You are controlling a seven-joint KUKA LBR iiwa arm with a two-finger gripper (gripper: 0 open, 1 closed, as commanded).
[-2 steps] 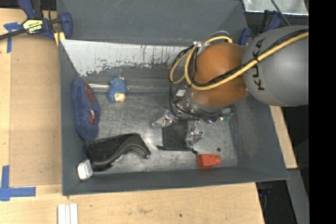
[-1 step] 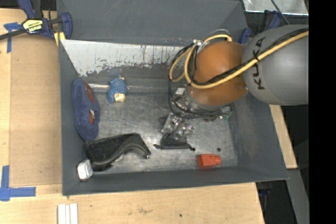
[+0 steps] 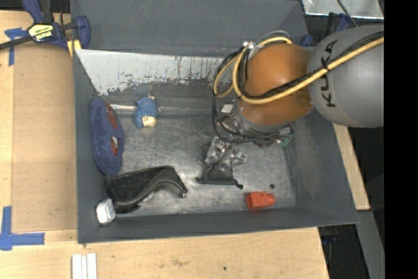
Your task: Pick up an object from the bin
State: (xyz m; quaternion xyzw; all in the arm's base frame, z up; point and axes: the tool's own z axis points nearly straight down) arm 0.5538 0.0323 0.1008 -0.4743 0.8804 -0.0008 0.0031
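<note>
Lettering first: you can read "KUKA" in black capitals, running up the side of the grey arm (image 3: pixel 353 85) where it comes in from the right. No other writing on the things in the bin is legible.

Surface: grey metal bin (image 3: pixel 196 227), floor scuffed and scratched pale in the middle. The far wall carries a band of dark streaks and flecks along its upper part. Beyond the far rim lies a black surface.

Wrist: an orange cover (image 3: pixel 274 85) sits over the far-right part of the bin, with a yellow cable (image 3: pixel 307 80) looped across it and thinner black cables around its left side.

Gripper (image 3: pixel 222 163): hangs below the cover, low over the floor, right of centre. Jaw state: you cannot tell whether it is open or closed. A dark flat shape lies directly beneath it; you cannot tell whether that belongs to the gripper, is shadow, or is a loose thing. Nothing can be seen held.

Contents:
- red block (image 3: pixel 260 200), small, on the floor near the near wall, just right of and nearer than the gripper, apart from it. It is the closest thing to the gripper.
- black curved piece (image 3: pixel 140 185), near-left, with a white cap (image 3: pixel 106 211) at its left end.
- blue cloth bundle (image 3: pixel 103 134), against the left wall.
- small blue figure (image 3: pixel 145 112), by the far wall, left of centre.
</note>
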